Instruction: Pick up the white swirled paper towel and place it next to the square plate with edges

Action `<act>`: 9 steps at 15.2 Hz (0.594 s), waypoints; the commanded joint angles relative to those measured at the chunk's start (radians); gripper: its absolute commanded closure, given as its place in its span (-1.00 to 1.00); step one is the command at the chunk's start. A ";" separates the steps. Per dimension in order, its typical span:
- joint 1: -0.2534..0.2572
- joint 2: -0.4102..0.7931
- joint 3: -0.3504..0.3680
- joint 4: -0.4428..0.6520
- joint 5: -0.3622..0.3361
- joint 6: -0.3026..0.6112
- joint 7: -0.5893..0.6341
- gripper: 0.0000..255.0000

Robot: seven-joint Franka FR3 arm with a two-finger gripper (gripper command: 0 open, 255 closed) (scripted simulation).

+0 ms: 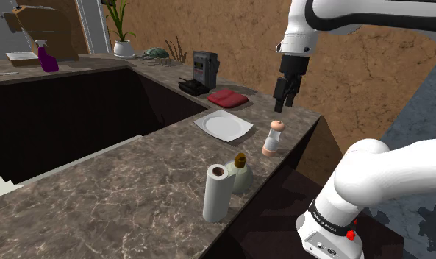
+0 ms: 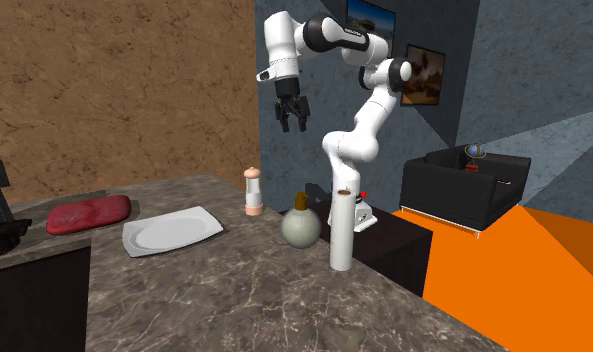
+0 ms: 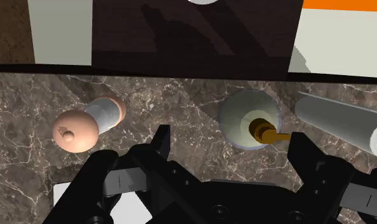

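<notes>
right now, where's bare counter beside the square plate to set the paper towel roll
Bare marble counter runs from the square plate to the paper towel roll, widening toward the shoulder view's lower left. Crowded: the gap between plate and red cloth, and the edge holding shaker, round bottle and roll.

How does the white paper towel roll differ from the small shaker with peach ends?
The white paper towel roll is taller and plain white; the small shaker with peach ends is shorter, with a pale middle. The roll stands beside a round greyish bottle, the shaker nearer the white square plate. Both stand upright near the edge of the marbled counter.
</notes>
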 commanded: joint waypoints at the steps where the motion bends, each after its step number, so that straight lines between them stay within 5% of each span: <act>1: 0.000 0.000 0.000 0.000 0.000 0.000 0.000 -1.00; 9: 0.075 0.021 0.192 -0.093 0.127 0.180 0.162 -1.00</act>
